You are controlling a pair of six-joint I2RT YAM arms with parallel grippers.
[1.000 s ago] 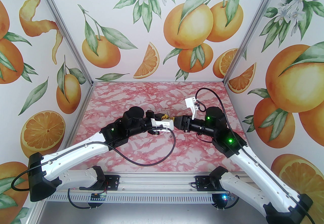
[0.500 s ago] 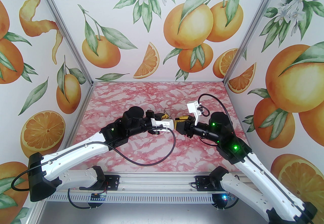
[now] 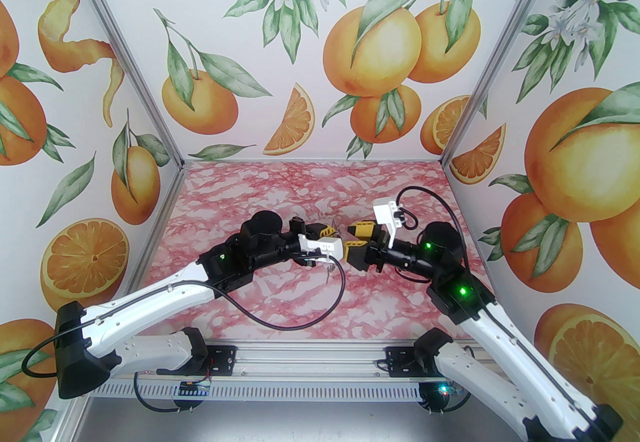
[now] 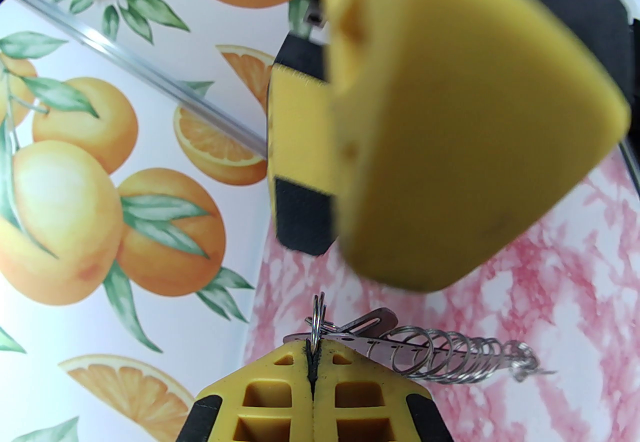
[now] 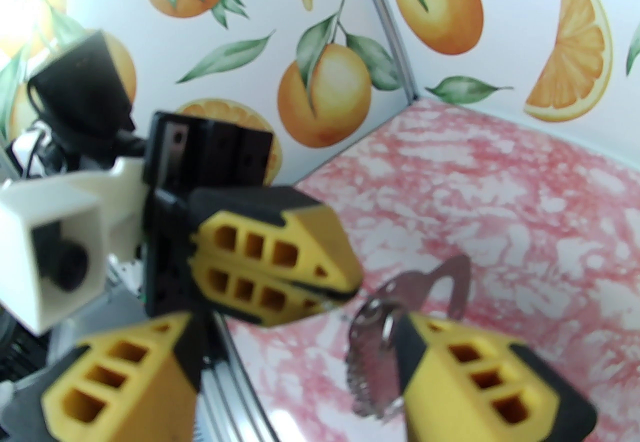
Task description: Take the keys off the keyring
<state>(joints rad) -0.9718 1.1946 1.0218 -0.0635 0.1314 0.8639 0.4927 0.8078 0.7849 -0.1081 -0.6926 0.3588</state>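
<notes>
Since a second ago the right jaws have been drawn back to the right and spread apart, where they had been closed tip to tip against the left jaws. The left arm [image 3: 260, 242] has hardly shifted.

On the left, the left jaws are pressed fully together, and a small ring [image 4: 316, 325] is pinched in the seam between them. From that pinch the keyring [image 5: 452, 277] sticks out rightward beyond the tips. Its long axis lies roughly across the line from one arm to the other. The keys [image 5: 364, 370] are bunched on it, and a row of little rings [image 4: 450, 350] trails off its far end. It appears to be held off the pink marbled desk [image 3: 280, 290], though this cannot be confirmed.

On the right, the right jaws are held wide open and nothing is gripped by them. The bunch sits in the gap between them, just beside one finger [image 5: 480, 380]; whether it is touched there cannot be told. The right arm [image 3: 440, 250] is thus the one free to close on a key, and only a short closing move is judged to be needed.
</notes>
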